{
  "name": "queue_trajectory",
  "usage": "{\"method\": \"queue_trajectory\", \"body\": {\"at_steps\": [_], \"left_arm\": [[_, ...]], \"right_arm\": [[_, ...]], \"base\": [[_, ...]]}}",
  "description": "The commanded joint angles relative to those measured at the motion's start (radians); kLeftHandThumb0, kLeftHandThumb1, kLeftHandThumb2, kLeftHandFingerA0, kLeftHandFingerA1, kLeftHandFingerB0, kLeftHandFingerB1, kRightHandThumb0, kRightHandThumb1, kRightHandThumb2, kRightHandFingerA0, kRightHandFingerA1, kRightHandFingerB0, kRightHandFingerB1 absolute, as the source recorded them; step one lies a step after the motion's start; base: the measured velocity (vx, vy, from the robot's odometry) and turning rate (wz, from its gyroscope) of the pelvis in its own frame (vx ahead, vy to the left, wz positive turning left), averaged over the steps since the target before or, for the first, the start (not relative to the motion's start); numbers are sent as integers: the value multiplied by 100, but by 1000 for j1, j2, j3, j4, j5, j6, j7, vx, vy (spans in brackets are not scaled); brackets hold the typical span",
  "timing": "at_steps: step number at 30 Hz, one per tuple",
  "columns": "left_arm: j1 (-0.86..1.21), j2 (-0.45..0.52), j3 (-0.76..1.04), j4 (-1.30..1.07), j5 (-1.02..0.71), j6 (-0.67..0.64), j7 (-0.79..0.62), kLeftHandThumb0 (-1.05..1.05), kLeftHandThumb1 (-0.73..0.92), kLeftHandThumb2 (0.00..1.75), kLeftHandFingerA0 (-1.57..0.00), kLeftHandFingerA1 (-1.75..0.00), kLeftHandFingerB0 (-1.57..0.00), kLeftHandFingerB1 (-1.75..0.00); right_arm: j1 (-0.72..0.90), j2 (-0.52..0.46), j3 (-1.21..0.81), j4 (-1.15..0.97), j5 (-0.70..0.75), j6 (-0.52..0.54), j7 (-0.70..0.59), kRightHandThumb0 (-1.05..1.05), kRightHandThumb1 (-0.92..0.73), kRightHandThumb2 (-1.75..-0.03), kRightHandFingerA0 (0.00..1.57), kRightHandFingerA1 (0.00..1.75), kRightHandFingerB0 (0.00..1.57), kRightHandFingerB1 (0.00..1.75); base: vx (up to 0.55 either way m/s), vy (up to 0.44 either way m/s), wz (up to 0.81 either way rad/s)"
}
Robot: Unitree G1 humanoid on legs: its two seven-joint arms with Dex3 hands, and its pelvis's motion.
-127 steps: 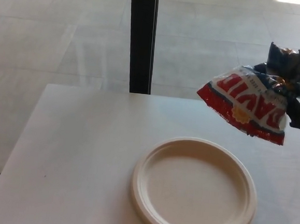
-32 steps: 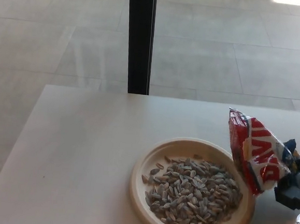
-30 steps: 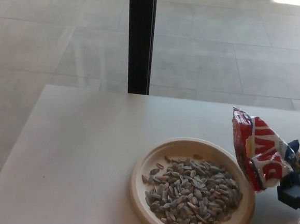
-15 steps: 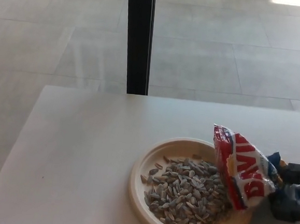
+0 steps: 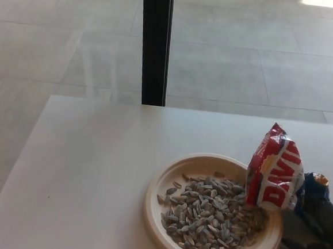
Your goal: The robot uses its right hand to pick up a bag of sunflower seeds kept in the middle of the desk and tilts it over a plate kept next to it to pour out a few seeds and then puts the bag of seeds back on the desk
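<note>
Here, in the head view, the only view there is, the bag of sunflower seeds (image 5: 274,170) stands roughly upright at the right edge of the plate (image 5: 162,189), its red and white face turned toward the camera and its lower edge overlapping the plate's right rim, so that whether it rests on the rim, on the desk (image 5: 87,176) or hangs just above is hard to tell. The right hand (image 5: 314,228) sits low at the bottom right corner, dark and blocky, pressed against the bag's blue back side; its fingers are in view and spread open, so they have let go of the bag. The left hand does not show. The plate carries a generous heap of seeds (image 5: 212,216) spread across its middle and right half, more than a few, so the pouring looks done and the setting-down is the step in hand. The risk from here is the bag's footing: if it is leaning on the rim, it could topple onto the seeds, spill more, or tip the light plate and scatter seeds over the desk.
</note>
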Motion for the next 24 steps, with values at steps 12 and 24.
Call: {"method": "queue_trajectory", "body": {"at_steps": [12,24], "left_arm": [[7,8,8,1,-13,8,2,-76,73,62,-54,-56,-57,-45],[18,12,-2,11,5,6,13,-77,72,62,-55,-53,-55,-43]], "right_arm": [[-6,-97,-21,-106,12,118,171,-57,-38,-58,0,0,0,0],[29,18,-397,-300,285,-51,184,-54,-29,-68,0,15,0,22]], "base": [[0,0,0],[0,0,0]]}}
